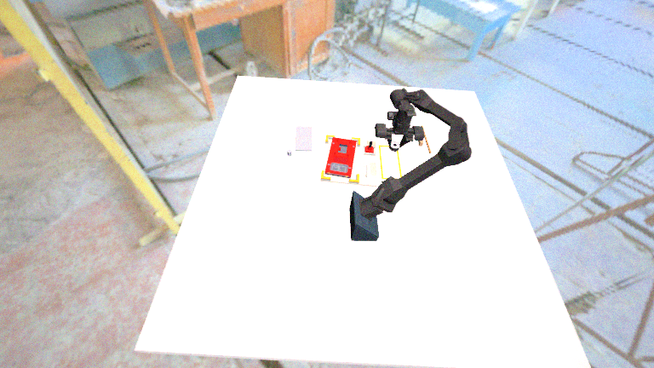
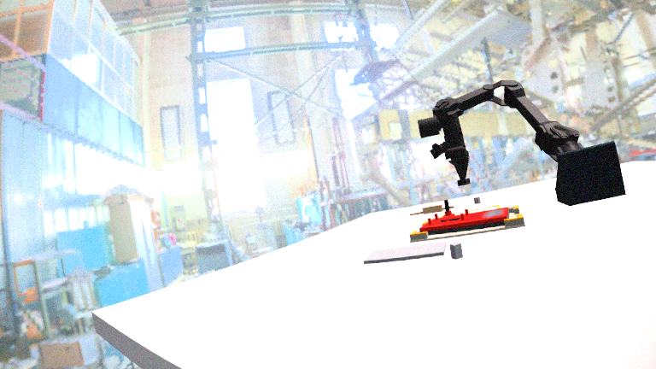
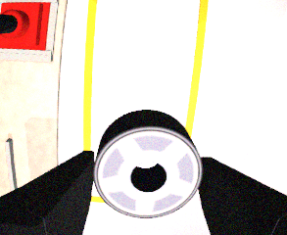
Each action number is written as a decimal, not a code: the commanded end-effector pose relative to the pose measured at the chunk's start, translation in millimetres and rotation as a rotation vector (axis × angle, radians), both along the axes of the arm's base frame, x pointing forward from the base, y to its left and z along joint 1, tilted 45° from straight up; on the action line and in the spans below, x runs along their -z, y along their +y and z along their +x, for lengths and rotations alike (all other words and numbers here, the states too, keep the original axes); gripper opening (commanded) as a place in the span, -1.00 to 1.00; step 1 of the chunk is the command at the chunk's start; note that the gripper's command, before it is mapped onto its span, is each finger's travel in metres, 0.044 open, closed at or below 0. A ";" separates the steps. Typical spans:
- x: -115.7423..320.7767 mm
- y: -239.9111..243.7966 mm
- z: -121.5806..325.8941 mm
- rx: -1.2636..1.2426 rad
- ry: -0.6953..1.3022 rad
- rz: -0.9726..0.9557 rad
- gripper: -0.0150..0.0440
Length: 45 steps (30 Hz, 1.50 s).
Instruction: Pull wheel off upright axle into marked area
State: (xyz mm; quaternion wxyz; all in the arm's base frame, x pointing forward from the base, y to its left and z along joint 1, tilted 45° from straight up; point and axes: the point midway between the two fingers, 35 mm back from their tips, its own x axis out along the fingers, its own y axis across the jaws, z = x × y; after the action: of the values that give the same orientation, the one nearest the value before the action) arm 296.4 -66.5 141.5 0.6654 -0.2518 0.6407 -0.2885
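The gripper (image 3: 146, 176) is clenched on the wheel (image 3: 146, 171), one finger pressing each side of its rim. The wheel is off the axle (image 3: 6, 23) and carried in the air, well above the table (image 1: 299, 267). In the wrist view it hangs over the near end of the yellow outline (image 3: 146, 46), slightly right of its centre line, with the axle and its red base (image 3: 27, 26) away to the far left.

Step in hand, by my judgement: transport to the marked area, lowering not yet begun. To do it well, shift the wheel further in over the middle of the outline, so that no part of it overhangs the yellow line. Descend straight and slowly until it bears on the table, then open fully and lift clear without brushing the rim.

Limits of observation: the wheel hides the near edge of the outline in the wrist view. In the top view the arm (image 1: 433, 152) masks part of the outline. In the exterior view the outline cannot be made out, and the wheel shows only as a small dark shape at the fingertips.
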 end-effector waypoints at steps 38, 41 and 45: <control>48.7 -49.9 1.4 0.001 0.002 -0.002 0.53; 30.0 -30.5 1.0 -0.001 0.004 -0.004 0.53; 19.5 -20.4 -0.3 -0.002 0.005 -0.007 0.53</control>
State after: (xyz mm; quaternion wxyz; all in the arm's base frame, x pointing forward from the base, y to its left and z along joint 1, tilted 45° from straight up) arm 297.4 -93.8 112.0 0.6642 -0.2553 0.6423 -0.2848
